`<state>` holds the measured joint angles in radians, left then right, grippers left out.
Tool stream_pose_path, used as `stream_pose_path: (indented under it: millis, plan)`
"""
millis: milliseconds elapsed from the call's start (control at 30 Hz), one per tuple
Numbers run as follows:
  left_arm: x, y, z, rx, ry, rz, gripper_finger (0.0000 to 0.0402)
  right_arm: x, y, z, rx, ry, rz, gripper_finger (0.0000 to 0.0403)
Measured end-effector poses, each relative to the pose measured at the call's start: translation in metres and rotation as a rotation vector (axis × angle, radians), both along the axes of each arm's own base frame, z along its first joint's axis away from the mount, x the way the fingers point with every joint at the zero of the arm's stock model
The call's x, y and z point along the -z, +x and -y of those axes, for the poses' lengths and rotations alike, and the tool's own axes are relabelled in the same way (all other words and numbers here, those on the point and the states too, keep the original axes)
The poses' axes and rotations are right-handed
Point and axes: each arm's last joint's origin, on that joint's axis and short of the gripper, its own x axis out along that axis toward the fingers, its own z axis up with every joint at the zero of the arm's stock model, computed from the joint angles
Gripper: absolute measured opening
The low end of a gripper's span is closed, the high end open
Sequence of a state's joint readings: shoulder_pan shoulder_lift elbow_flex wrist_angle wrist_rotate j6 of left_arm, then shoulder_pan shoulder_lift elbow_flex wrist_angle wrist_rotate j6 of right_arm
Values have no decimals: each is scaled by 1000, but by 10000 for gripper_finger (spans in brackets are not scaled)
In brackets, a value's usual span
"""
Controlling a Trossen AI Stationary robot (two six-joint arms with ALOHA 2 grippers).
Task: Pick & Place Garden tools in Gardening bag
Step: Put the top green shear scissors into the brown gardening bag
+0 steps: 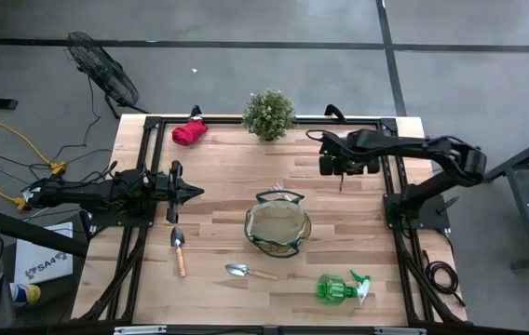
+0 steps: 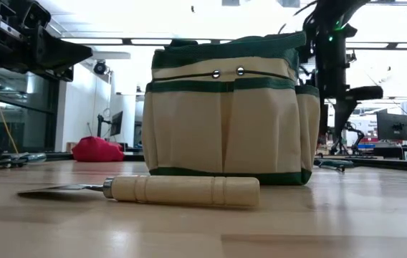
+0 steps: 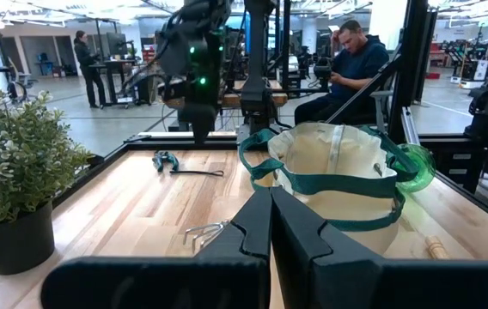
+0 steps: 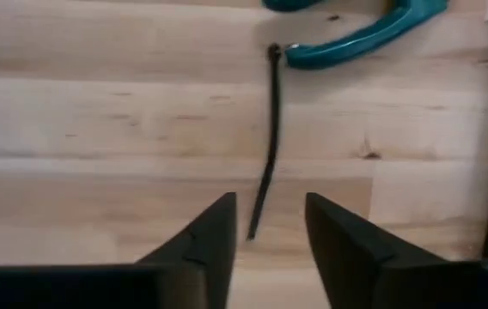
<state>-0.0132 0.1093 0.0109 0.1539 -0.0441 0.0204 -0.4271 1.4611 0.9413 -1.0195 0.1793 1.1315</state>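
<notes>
My right gripper (image 4: 270, 227), fingers parted, hangs above the teal-handled pruning shears (image 4: 356, 34) to line up a grasp; the round tan fabric bag (image 1: 278, 226) waits mid-table, left gripper (image 1: 190, 193) closed beside it

Grey concrete floor (image 1: 246, 23) with dark seams, a fan (image 1: 102, 67) beside the table, bright ceiling lights (image 2: 211, 8), someone seated (image 3: 347, 64) behind.

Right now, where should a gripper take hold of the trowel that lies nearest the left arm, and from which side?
Grip the trowel at the middle of its wooden handle, coming straight down from above. It lies flat on the table, blade toward the left gripper, so fingers can close across the round handle; the thin blade offers little to hold.
</notes>
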Motion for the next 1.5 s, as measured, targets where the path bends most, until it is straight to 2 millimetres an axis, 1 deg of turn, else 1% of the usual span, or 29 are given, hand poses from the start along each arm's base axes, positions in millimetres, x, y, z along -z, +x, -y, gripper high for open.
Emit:
stream_pose_path:
  millis: [67, 167, 300, 533, 700, 967, 1267, 1500]
  plan:
    - [0, 0, 0, 0, 0, 0, 0, 10, 1, 1, 3, 8, -26, 161]
    - [0, 0, 0, 0, 0, 0, 0, 26, 0, 3, 3, 47, -34, 176]
    - [0, 0, 0, 0, 0, 0, 0, 41, -2, 1, 7, 63, 4, 175]
    - [0, 0, 0, 0, 0, 0, 0, 54, -8, -4, 27, 105, 16, 162]
    - [0, 0, 0, 0, 0, 0, 0, 57, -7, -4, 37, 102, 50, 158]
    - [0, 0, 0, 0, 0, 0, 0, 57, -8, -5, 63, 113, 54, 158]
    - [0, 0, 0, 0, 0, 0, 0, 57, -3, -15, 83, 114, 57, 158]
    - [0, 0, 0, 0, 0, 0, 0, 60, -3, -15, 102, 100, 45, 158]
